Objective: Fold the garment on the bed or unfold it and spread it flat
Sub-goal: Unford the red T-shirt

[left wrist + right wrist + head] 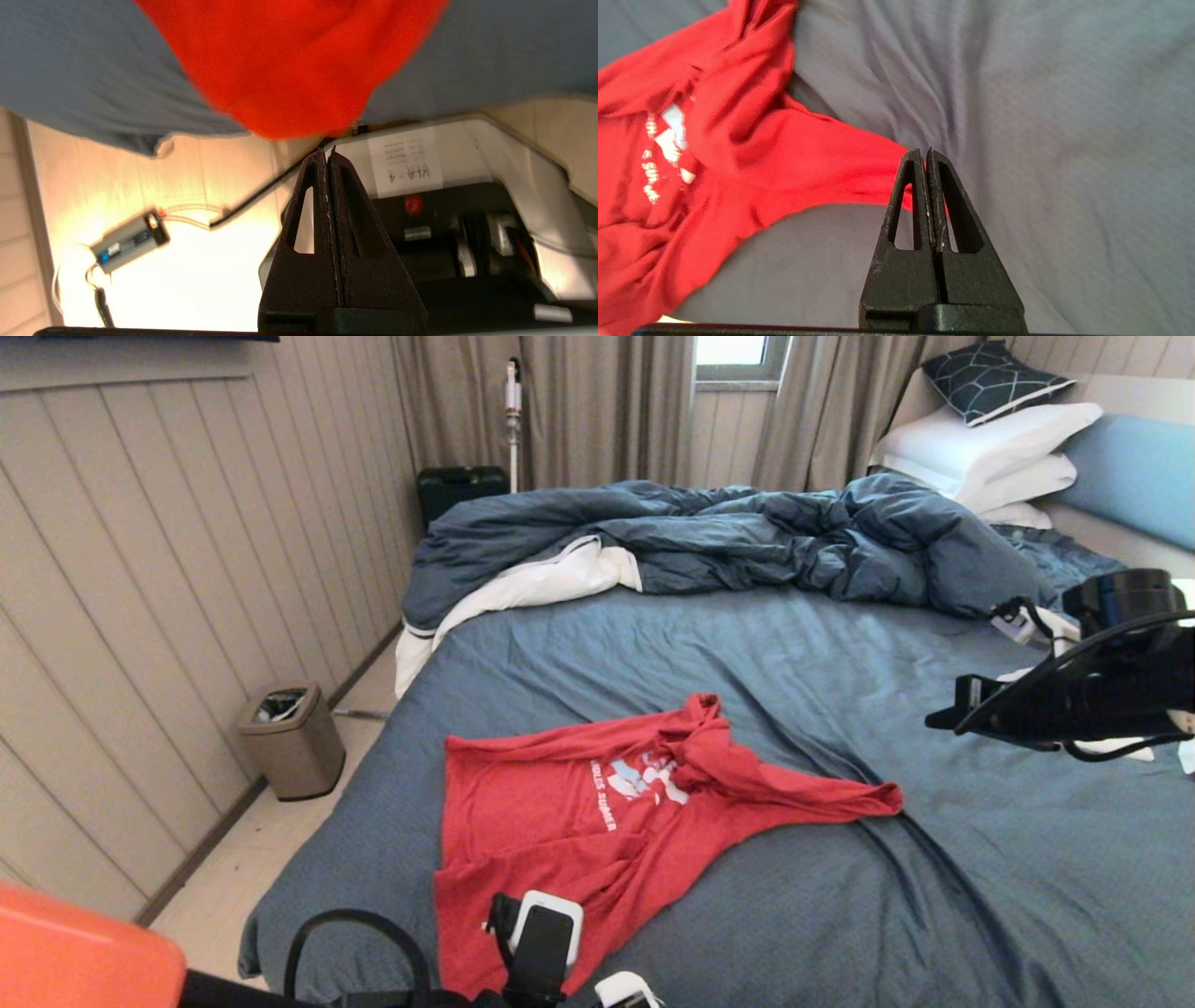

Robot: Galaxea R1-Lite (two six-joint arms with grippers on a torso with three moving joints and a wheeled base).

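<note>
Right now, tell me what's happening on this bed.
A two-armed robot faces a red T-shirt lying crumpled on the bed, its print partly hidden by bunched fabric and one end stretched out in a narrow strip. Neither gripper holds it. The left gripper is shut, just off the bed's near edge by the shirt's hem. The right gripper is shut too, raised over the sheet near the shirt's stretched-out end.

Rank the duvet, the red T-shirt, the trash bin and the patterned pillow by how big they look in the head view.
1. duvet
2. red T-shirt
3. and 4. trash bin and patterned pillow: look alike, and the pillow lies farther off, so unranked.
</note>
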